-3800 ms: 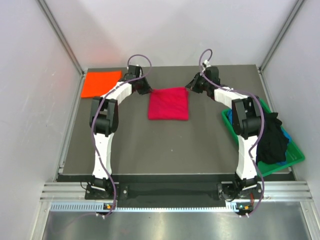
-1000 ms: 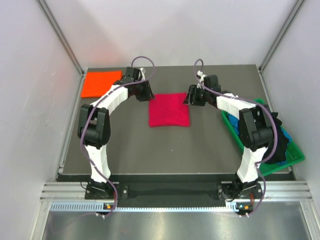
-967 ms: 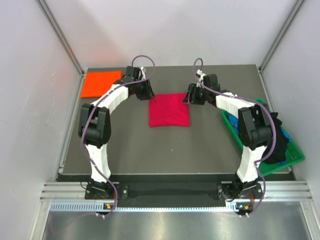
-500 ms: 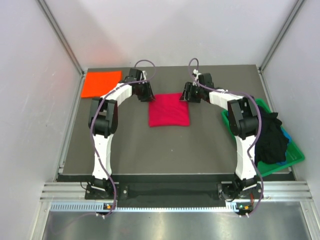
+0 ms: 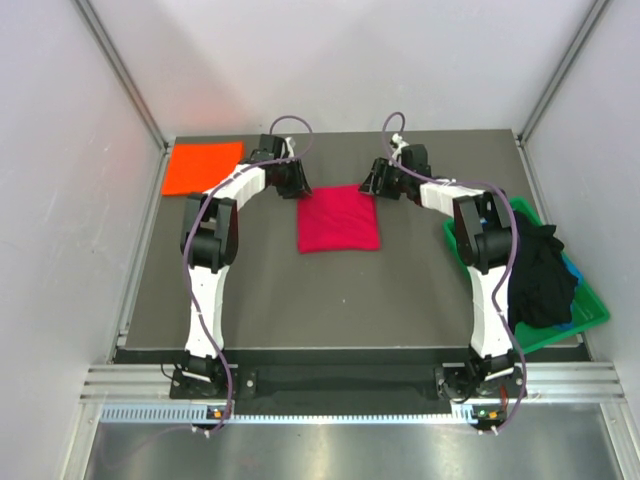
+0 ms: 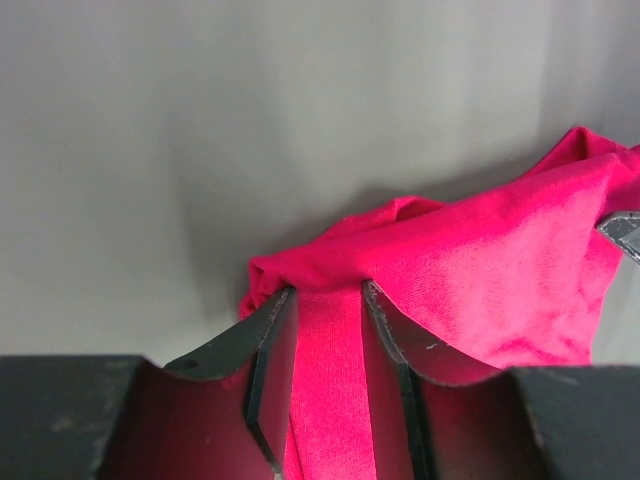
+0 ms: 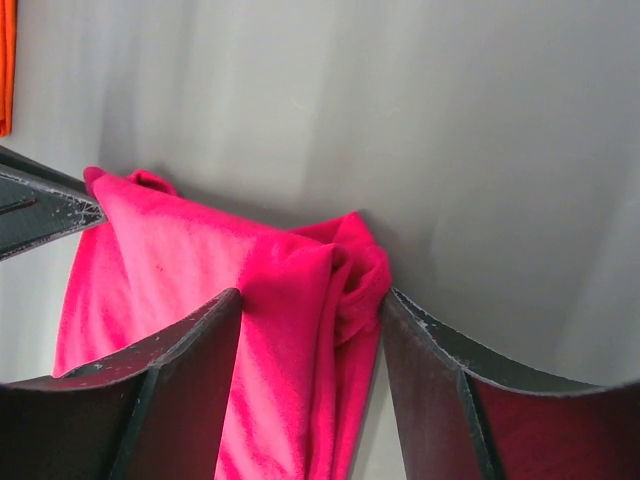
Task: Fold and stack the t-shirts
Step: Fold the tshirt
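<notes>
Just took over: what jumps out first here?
The folded red t-shirt mid-table, its far corners bunched in the left pincer and right pincer. An orange t-shirt lies flat at the far-left corner, and a black t-shirt is heaped in the green bin at the right edge.

I'm looking at a dark grey, matte surface (image 5: 300, 310) with straight edges, set inside a pale enclosure. Behind the surface rises a plain white back wall (image 5: 340, 60). A white side panel (image 5: 60, 260) closes off the left of the surface, and a second panel (image 5: 605, 170) closes off the right. At the far left corner of the surface a slanting aluminium post (image 5: 120, 70) climbs away, and its twin (image 5: 565, 70) climbs from the far right corner. Along the near edge of the surface runs a ribbed aluminium rail (image 5: 340, 382), with a brushed metal sheet (image 5: 350, 448) beyond it. The light is soft and even, the shadows are faint, and up close the surface carries pale, blurred streaks of sheen.
</notes>
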`<state>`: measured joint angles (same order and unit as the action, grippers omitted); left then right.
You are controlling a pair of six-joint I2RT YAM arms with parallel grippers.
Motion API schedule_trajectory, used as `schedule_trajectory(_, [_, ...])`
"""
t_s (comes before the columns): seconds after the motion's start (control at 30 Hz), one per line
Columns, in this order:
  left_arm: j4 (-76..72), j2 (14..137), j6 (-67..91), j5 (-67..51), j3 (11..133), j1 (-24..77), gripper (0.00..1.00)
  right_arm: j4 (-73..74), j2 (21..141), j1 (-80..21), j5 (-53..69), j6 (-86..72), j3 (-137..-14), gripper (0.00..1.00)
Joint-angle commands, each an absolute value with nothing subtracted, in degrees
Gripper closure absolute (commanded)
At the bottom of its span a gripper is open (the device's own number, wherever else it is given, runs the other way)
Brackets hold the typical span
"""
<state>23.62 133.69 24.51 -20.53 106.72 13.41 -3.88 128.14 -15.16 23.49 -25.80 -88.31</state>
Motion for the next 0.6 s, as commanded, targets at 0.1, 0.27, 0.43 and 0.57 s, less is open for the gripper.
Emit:
schedule_trajectory(0.1, [22.0,135.6,23.3,-16.8,108.0,13.0,0.62,-5.3,130.8,-13.5,23.3,-25.1,-90.2,0.44])
schedule_trajectory(0.27, [22.2,135.2,23.5,-17.9,111.7,12.7,0.62,-5.8,131.7,-11.7,26.8,-25.1,-91.1,0.73])
schedule_trajectory(0.43, [24.5,133.6,25.1,-20.8,116.5,12.5,0.62,-0.2,134.4,-10.5,32.6,-23.2,-97.8,0.75])
schedule_trajectory(0.57, [25.7,127.4,25.5,-21.8,114.8,12.4,0.62,3.1,133.4,-9.3,34.7,-22.9,-100.6,0.53])
